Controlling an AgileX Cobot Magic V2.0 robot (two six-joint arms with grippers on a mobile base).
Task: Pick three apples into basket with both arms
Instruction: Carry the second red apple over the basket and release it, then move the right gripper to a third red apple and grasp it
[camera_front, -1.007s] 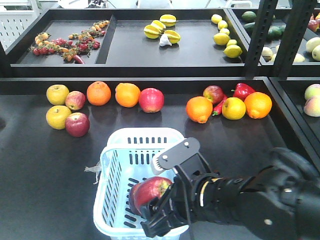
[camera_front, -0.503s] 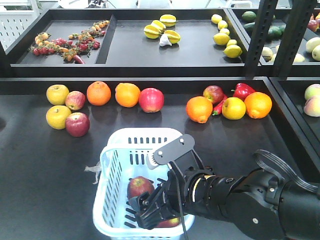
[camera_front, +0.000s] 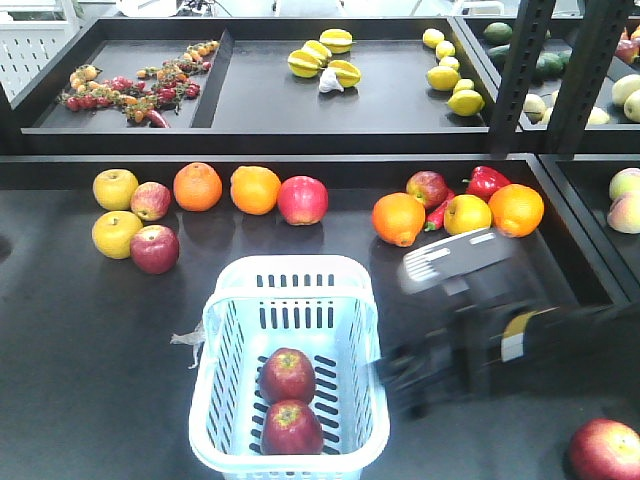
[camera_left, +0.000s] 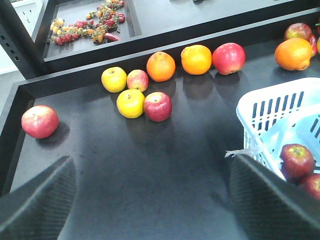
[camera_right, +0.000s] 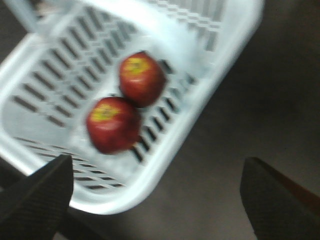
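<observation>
Two firm, smooth apples (camera_front: 288, 375) sat in the basket (camera_front: 290, 272); both tools were spread, empty; grip the next across its widest part.

Right arm (camera_front: 500, 330) showing as blurred black casing, pale grey plate with small holes on top, yellow-white band, wrist views showing black textured fingers (camera_left: 37, 200)

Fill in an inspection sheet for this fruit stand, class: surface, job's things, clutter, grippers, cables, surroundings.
Surface: dark tray table, bare at front left.
Job's things: basket holds two apples; more apples outside, one at left.
Clutter: oranges, yellow apples, red pepper.
Grippers: left gripper open, empty; right gripper open, empty, beside the basket.
Cables: nothing seen.
Surroundings: rear trays with starfruit and lemons.
</observation>
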